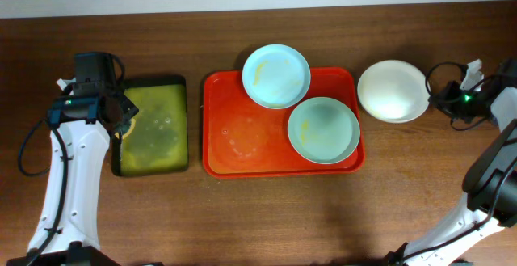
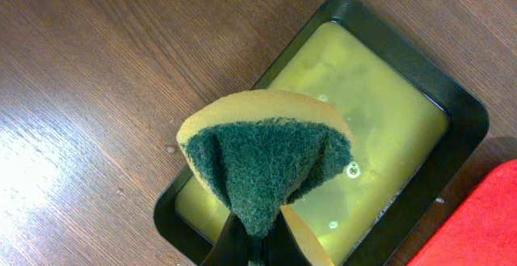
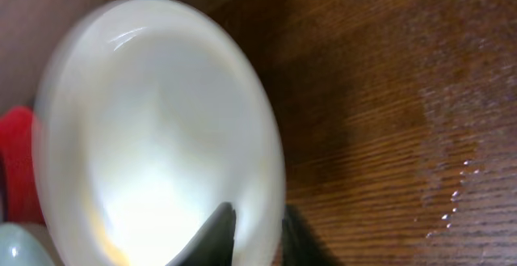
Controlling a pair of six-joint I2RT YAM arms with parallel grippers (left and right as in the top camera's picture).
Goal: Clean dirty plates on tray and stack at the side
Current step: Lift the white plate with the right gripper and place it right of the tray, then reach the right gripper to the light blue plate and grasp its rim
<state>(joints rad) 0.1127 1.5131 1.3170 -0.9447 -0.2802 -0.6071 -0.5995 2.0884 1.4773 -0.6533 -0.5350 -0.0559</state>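
- Because the left pincer (image 2: 254, 248) is clamped on a folded sponge (image 2: 266, 157) with its yellow soft side outward, that arm has a wiping face ready.
- It hangs over the left edge of the black tray (image 2: 467, 120), whose yellow-green liquid (image 2: 380, 137) I judge to be the wash.
- The right pincer (image 3: 257, 235) straddles the rim of the cream plate (image 3: 161, 137), one finger inside and one outside. Whether it pinches or sits slack I cannot tell.
- That plate rests on the bench (image 1: 242, 217) just right of the red tray (image 1: 230, 141), probably to start the stack.
- A near mint plate (image 1: 323, 129) lies on the red tray.
- A far mint plate (image 1: 276, 75) overhangs the tray's back rim, showing a yellow smear. Both likely await scrubbing.
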